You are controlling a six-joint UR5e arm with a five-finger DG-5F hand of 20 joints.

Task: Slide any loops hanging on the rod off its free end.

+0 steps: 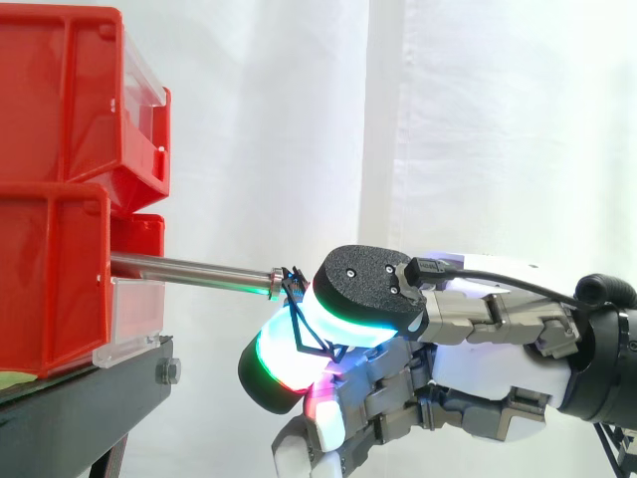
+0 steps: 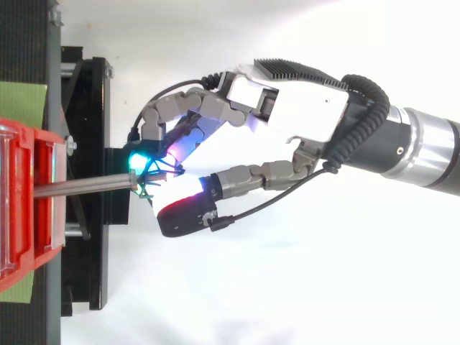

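The hand [image 2: 302, 108] pinches the loop [image 1: 292, 287] at the rod's [image 1: 189, 267] free tip; the rod's length points straight away beyond its fingertips.

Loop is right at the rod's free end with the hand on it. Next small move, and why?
Probably pull the hand a short way along the rod's axis, away from the red bins. The thin loop is pinched between its pads and looks hooked on the rod's very tip, so that should free it.
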